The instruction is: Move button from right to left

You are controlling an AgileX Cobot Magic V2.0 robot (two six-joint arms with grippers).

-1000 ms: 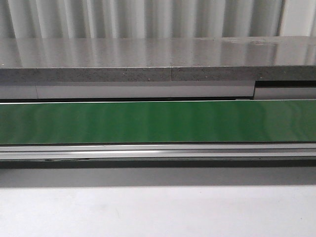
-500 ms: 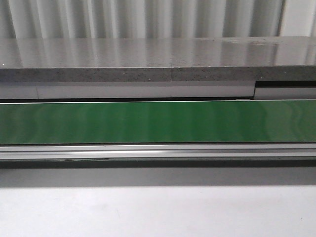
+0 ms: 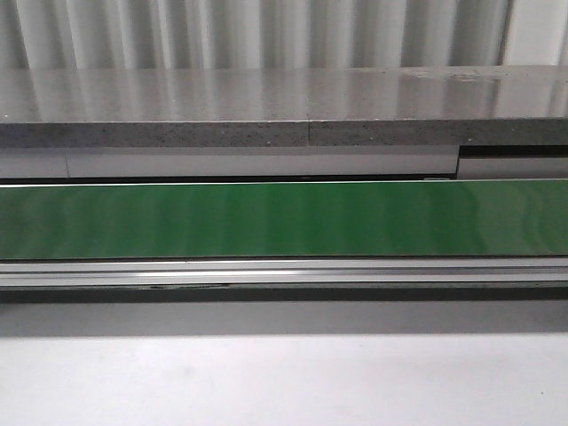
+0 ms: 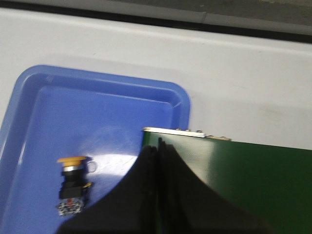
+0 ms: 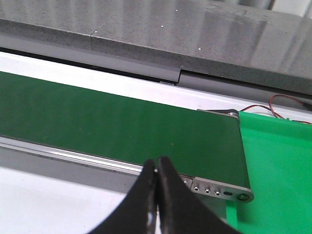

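Observation:
The button (image 4: 73, 183), with a yellow-orange cap and a black collar, lies in a blue tray (image 4: 34, 87) in the left wrist view. My left gripper (image 4: 157, 146) is shut and empty, above the end of the green belt (image 4: 253, 175), to one side of the button. My right gripper (image 5: 156, 163) is shut and empty, over the near rail at the other end of the green belt (image 5: 122, 126). The front view shows the green belt (image 3: 284, 219) with nothing on it; neither gripper nor the button shows there.
A bright green tray (image 5: 278, 165) lies beyond the belt's end in the right wrist view. A grey stone ledge (image 3: 284, 111) runs behind the belt, with red and black wires (image 5: 287, 105) near it. White tabletop (image 3: 284, 382) lies in front.
A small dark mark on the belt's near rail has shifted to the right across the front frames. Nothing else has moved there.

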